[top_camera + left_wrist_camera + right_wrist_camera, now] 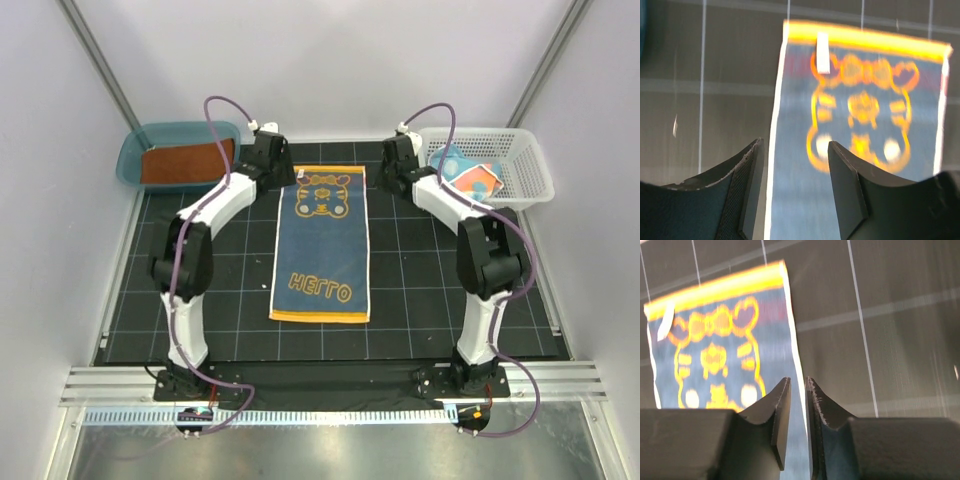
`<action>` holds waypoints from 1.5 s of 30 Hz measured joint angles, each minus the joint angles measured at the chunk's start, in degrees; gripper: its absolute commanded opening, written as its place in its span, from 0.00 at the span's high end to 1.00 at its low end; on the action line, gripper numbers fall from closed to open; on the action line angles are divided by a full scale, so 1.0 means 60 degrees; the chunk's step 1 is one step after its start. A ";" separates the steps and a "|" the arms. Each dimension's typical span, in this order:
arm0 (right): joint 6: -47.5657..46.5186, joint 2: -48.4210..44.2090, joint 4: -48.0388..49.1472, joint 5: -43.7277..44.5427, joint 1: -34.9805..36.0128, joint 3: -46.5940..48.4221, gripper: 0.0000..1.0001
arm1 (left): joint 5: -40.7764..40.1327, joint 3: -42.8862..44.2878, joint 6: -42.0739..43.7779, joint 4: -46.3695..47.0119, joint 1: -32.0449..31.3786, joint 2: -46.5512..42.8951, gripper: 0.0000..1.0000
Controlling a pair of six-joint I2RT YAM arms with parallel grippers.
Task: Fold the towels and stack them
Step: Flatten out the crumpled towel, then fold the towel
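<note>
Both my grippers hover at the far corners of the navy towel (321,245), which lies spread flat mid-mat. My left gripper (795,145) stands parted and empty; my right gripper (798,381) is barely ajar, holding nothing. I'd pinch both corners evenly, then carry them level to the near hem. The black grid mat (200,300) shows bare squares either side. A rust towel (185,165) sits in the teal tub (130,150), and spotted towels (465,175) in the white basket (530,170).

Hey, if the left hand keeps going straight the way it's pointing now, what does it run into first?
Most likely the left edge of the navy towel, which lies right between the open fingers of the left hand, with the black mat beside it. Depth is unclear.
</note>
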 measured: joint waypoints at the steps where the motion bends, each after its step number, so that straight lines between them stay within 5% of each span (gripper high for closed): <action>1: -0.0055 0.0321 0.0138 -0.0051 -0.0113 0.0295 0.72 | 0.0109 0.0361 0.0189 0.0186 0.0080 0.0444 0.42; 8: -0.0503 0.2692 0.0958 -0.0412 -0.0426 0.2149 0.69 | 0.1129 0.2535 0.1217 0.0827 0.0874 0.3286 0.40; 17: -0.0929 0.4830 0.1206 -0.0743 -0.0645 0.4299 0.67 | 0.1581 0.4539 0.1668 0.1104 0.1086 0.5191 0.39; 30: -0.1402 0.5479 0.1075 -0.0903 -0.0769 0.5475 0.60 | 0.1490 0.6965 0.1938 0.0503 0.1071 0.6470 0.36; 45: -0.1497 0.6196 0.0412 -0.1413 -0.0725 0.6597 0.60 | 0.1650 0.7344 0.1778 -0.0568 0.1067 0.6681 0.46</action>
